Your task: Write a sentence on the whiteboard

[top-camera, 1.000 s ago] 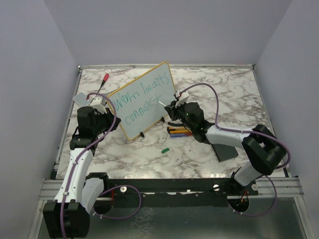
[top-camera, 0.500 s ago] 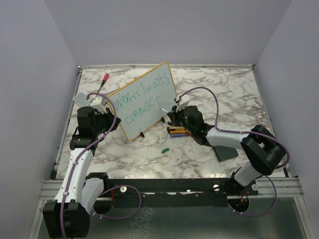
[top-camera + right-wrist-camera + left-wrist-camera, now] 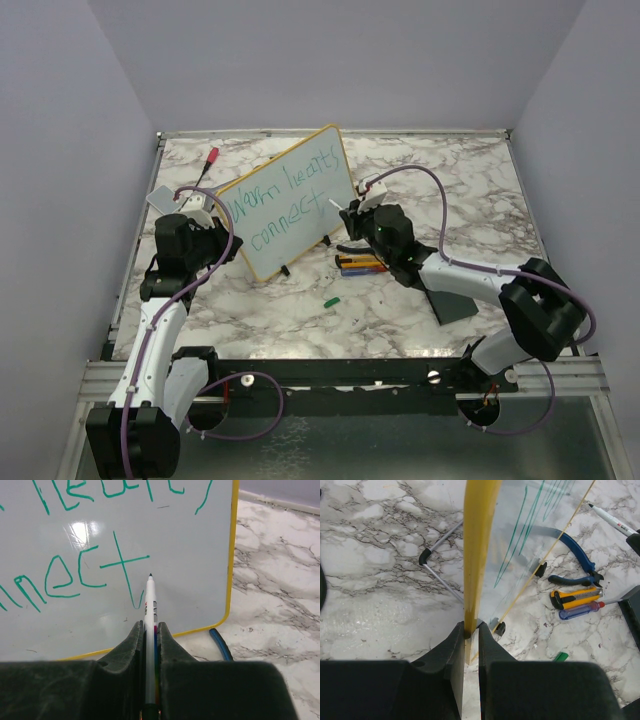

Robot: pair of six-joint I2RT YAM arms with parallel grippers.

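Note:
The whiteboard with its yellow frame stands tilted on black feet at the table's middle. The sentence in teal marker reads "Warm hearts connect" in two lines. My left gripper is shut on the board's left yellow edge. My right gripper is shut on a white marker, whose tip points at the board just right of the final "t", slightly off the surface. The marker also shows in the left wrist view.
Blue-handled pliers, a yellow-black knife and a blue screwdriver lie right of the board. A green marker cap lies in front. A red-handled tool lies at the back left. A dark stand sits right.
My right gripper dipped down and left with the marker, then came back up towards the board's right edge. The left gripper and the board stayed still.

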